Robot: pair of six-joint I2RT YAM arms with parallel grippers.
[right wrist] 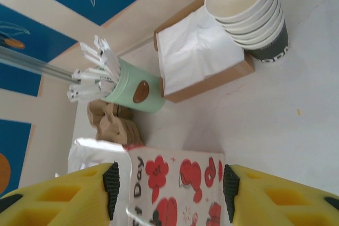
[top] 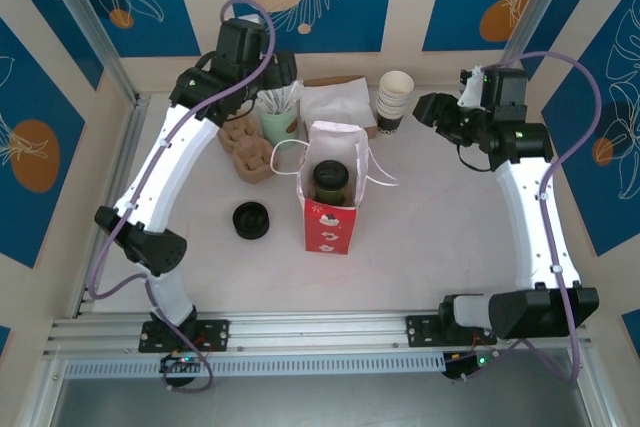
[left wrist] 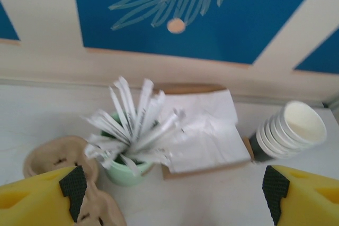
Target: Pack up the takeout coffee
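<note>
The takeout coffee (top: 330, 178), black lid up, stands upright inside the open red bag (top: 329, 219) at the middle of the table. My left gripper (top: 278, 75) hovers at the back, over the mint cup of white packets (left wrist: 123, 169); its yellow fingers (left wrist: 37, 199) stand wide open (left wrist: 175, 197) with nothing between them. My right gripper (top: 429, 109) hangs at the back right, beside the stack of white cups (top: 394, 99) and clear of the bag. It is open (right wrist: 170, 191), and the bag's printed side (right wrist: 180, 183) shows on the table beyond its pads.
A loose black lid (top: 251, 220) lies left of the bag. Brown cardboard carriers (top: 247, 145), the mint cup (top: 279, 119) and a napkin box (top: 338, 102) line the back. The bag's white handles (top: 380, 172) splay outward.
</note>
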